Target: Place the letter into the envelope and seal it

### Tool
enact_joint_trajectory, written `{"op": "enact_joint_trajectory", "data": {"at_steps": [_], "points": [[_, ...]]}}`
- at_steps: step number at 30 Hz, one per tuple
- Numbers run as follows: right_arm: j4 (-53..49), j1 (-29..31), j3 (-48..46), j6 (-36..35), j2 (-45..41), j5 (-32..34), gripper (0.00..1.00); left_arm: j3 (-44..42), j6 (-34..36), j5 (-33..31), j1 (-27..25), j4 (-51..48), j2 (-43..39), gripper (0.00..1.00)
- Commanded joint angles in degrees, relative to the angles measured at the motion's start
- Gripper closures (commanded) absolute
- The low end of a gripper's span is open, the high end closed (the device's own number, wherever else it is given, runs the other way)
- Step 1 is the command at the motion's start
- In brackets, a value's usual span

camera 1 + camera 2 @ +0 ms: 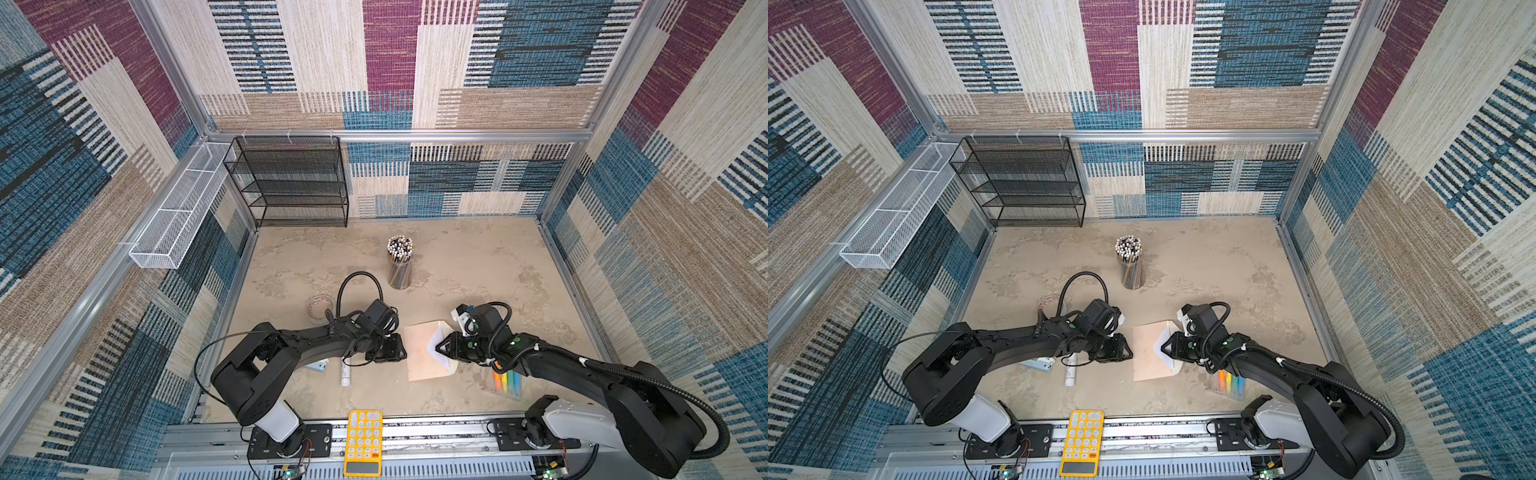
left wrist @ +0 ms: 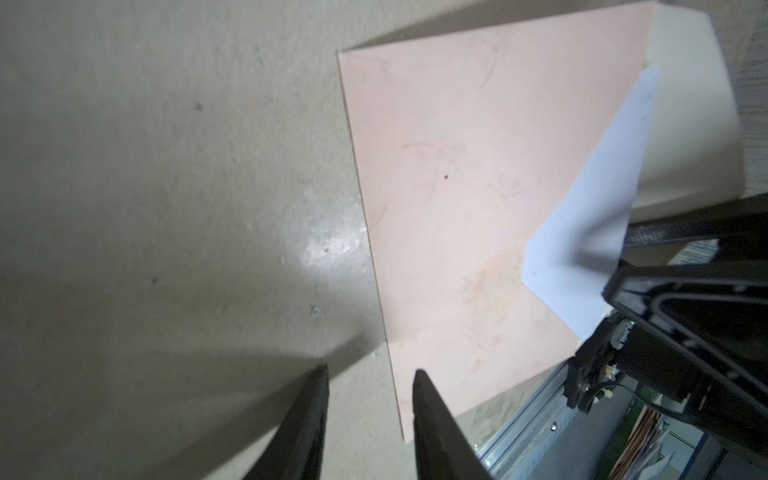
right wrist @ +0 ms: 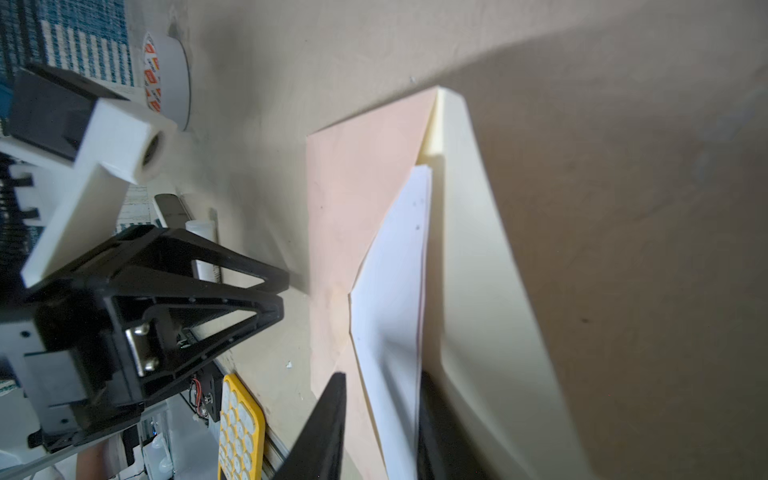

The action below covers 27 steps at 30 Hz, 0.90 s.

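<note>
Paper-thin, likely floppy letter [image 3: 395,270] sat partly in envelope [image 3: 353,187]; probably best nudged by its exposed edge. Right gripper [image 3: 382,374] straddled it, jaws apart; left gripper [image 2: 370,370] gaped empty.

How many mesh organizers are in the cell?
2. A black mesh shelf stands at the back left corner of the table; a white mesh basket is mounted higher, just to its left. Nothing suggests a hidden third.

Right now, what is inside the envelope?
The white letter sits partly inside the envelope: a wedge of it shows at the opening, beside the open cream flap. The rest is covered by the peach front panel.
</note>
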Motion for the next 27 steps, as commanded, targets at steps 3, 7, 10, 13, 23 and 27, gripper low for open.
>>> {"op": "enact_joint_trajectory", "data": {"at_steps": [3,7,10,13,23,27], "points": [[-1.2,0.0,0.1,-0.5,1.6,1.9,0.73,-0.3,-1.2,-1.9,0.1,-3.1,0.2,0.63],[-0.1,0.0,-0.1,0.0,2.3,1.9,0.84,-0.9,-1.5,-1.7,0.1,-2.4,0.1,0.62],[1.2,0.0,-0.5,0.4,3.3,1.3,0.90,-1.7,-1.8,-1.4,0.1,-1.5,0.3,0.63],[2.8,-0.1,-1.2,1.2,4.1,0.6,0.93,-2.4,-2.2,-0.9,0.1,0.0,1.0,0.63],[6.1,0.0,-1.9,1.9,5.3,-1.3,0.95,-3.5,-2.9,0.4,0.0,2.5,2.9,0.64],[7.2,0.0,-2.1,2.4,5.5,-2.1,0.95,-4.0,-3.1,0.4,0.0,3.1,2.9,0.64]]}}
